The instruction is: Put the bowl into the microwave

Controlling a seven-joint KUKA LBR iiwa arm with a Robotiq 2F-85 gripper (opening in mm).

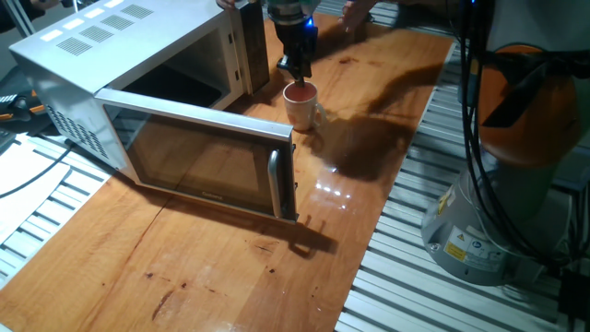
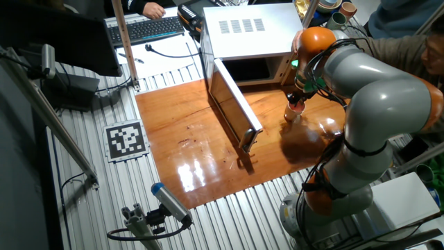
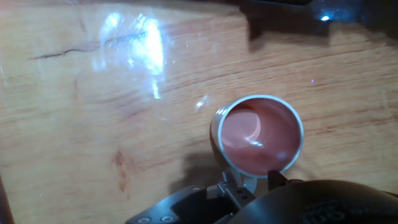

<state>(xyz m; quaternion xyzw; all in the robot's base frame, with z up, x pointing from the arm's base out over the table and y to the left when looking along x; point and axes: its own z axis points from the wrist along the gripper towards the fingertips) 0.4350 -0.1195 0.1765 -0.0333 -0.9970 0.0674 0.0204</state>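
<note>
Jaws hover above the near rim of the mug (image 3: pixel 260 135), at its six o'clock in the hand view, one fingertip seeming lined up inside the rim and one outside; they have not pinched the wall yet. I read the gripper (image 1: pixel 297 66) coming straight down so a rim grasp keeps the mug upright. It stands on the wooden table (image 1: pixel 230 267), just outside the open microwave (image 2: pixel 250 42), roughly three o'clock of the cavity in the other fixed view. Its door (image 1: pixel 207 157) is swung wide, leaving the way in free.
</note>
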